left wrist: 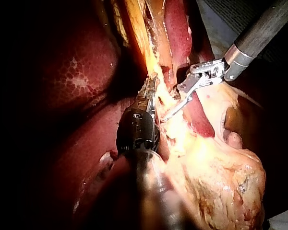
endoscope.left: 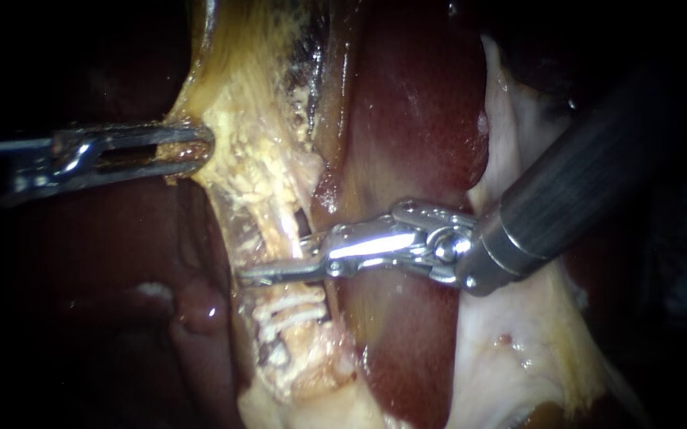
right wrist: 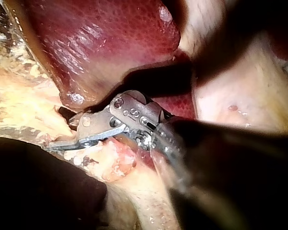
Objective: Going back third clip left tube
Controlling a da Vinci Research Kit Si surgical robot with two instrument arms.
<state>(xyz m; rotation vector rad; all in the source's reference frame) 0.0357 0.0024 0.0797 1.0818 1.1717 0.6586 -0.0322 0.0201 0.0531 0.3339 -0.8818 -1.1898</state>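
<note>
My right instrument (endoscope.left: pixel 275 262) comes in from the upper right and lies across the pale tube (endoscope.left: pixel 268 230). Its thin jaws stand slightly apart, one on each side of the tube, and do not grip it. Two white clips (endoscope.left: pixel 289 310) sit on the tube just below the jaws. From the left, my left instrument (endoscope.left: pixel 196 148) is shut on the edge of the yellow fatty tissue band (endoscope.left: pixel 248 119) and holds it stretched. The left wrist view shows its jaws (left wrist: pixel 151 88) on that band. In the right wrist view the right instrument (right wrist: pixel 62 134) reaches under the liver edge.
Dark red liver (endoscope.left: pixel 414 119) lies right of the tube, with more liver (endoscope.left: pixel 105 238) in shadow on the left. Pale fatty tissue (endoscope.left: pixel 510 349) spreads under the right instrument's shaft (endoscope.left: pixel 589 175).
</note>
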